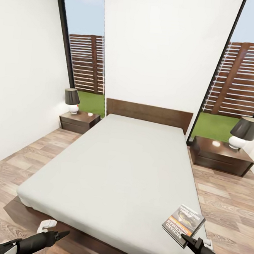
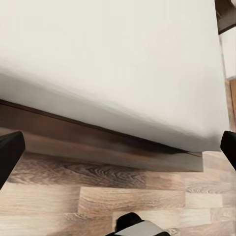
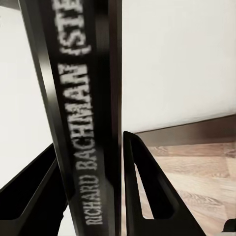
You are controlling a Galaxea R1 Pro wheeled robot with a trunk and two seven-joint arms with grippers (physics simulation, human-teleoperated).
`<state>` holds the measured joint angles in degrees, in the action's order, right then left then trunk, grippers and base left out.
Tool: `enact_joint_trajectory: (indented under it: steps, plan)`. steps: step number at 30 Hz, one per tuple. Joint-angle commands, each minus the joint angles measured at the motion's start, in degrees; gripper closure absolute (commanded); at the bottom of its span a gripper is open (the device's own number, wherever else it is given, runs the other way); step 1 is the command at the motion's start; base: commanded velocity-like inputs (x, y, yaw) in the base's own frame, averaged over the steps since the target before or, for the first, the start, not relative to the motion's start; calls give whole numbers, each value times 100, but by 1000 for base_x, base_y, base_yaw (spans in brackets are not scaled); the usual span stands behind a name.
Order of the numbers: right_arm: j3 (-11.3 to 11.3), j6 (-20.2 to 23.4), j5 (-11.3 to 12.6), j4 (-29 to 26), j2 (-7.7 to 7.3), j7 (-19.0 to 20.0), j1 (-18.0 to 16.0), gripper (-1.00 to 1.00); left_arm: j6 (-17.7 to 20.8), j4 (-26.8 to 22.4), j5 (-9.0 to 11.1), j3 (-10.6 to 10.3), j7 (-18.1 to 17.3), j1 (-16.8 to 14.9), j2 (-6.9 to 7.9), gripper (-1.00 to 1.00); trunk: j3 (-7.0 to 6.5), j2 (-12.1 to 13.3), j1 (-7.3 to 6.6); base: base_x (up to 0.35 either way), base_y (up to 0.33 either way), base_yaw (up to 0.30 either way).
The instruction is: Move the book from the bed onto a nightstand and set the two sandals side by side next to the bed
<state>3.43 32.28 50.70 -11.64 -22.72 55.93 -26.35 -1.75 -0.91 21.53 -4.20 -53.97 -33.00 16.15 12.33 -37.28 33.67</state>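
Note:
The book [image 1: 183,225], dark with an orange band and white "RICHARD BACHMAN" lettering, is at the near right corner of the bed [image 1: 115,168]. My right gripper [image 1: 188,239] is shut on its near edge. In the right wrist view the book's spine [image 3: 83,123] stands between the two black fingers [image 3: 142,182]. My left gripper [image 1: 63,234] hangs open near the bed's foot at the left, with nothing in it. In the left wrist view its fingertips sit wide apart before the bed's dark frame [image 2: 98,140]. Both nightstands [image 1: 79,121] [image 1: 221,156] flank the headboard. The sandals are out of view.
Each nightstand carries a dark-shaded lamp [image 1: 72,100] [image 1: 244,132] and a small white object. Wood-plank floor [image 1: 228,199] runs along both sides of the bed. A white wall closes the left side, and tall windows stand behind the nightstands.

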Motion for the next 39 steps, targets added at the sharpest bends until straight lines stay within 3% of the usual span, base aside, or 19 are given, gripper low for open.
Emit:
enact_joint_trajectory:
  steps: [1,3,8,11,14,22,23,26,29,32,39]
  plan:
    - [34,34,55,3,-4,5,-3,100,-18,4,37,-45,-3,-5,-23,-100,-1,-7,2,0,0,0]
    - [34,33,54,3,-4,5,-6,100,-20,4,36,-45,80,-1,-64,-100,-19,-7,2,0,0,0]
    - [34,32,54,4,-4,5,-7,100,-89,-2,31,-45,722,3,-214,-100,-65,-7,2,0,0,0]
    - [34,32,54,6,-4,5,-7,100,-237,-4,28,-45,1149,4,-333,-100,-93,-7,2,0,0,0]
    - [34,32,54,4,-4,5,-4,100,-302,-5,12,-56,1806,4,-416,-100,-120,-7,2,0,0,0]
    - [34,32,54,9,-4,5,-6,100,-533,-5,-23,-68,3267,77,-938,-100,-194,-7,2,0,0,0]
    - [34,32,54,11,-4,5,-5,100,-616,-9,-106,-70,3528,150,-1097,-100,-204,-7,2,0,0,0]
    - [34,32,54,10,-4,5,-6,100,-682,-12,-383,-71,3751,234,-1268,-100,-231,-7,2,0,0,0]
    - [34,32,54,11,-4,5,-8,100,-708,-10,-697,-72,3829,270,-1335,-100,-259,-7,2,0,0,0]
    - [34,32,54,12,-4,5,-7,100,-717,-11,-831,-72,3855,284,-1358,-100,-287,-7,2,0,0,0]
    - [34,32,54,13,-4,5,-4,100,-729,-9,-887,-64,3866,293,-1361,-100,-351,-7,2,0,0,0]
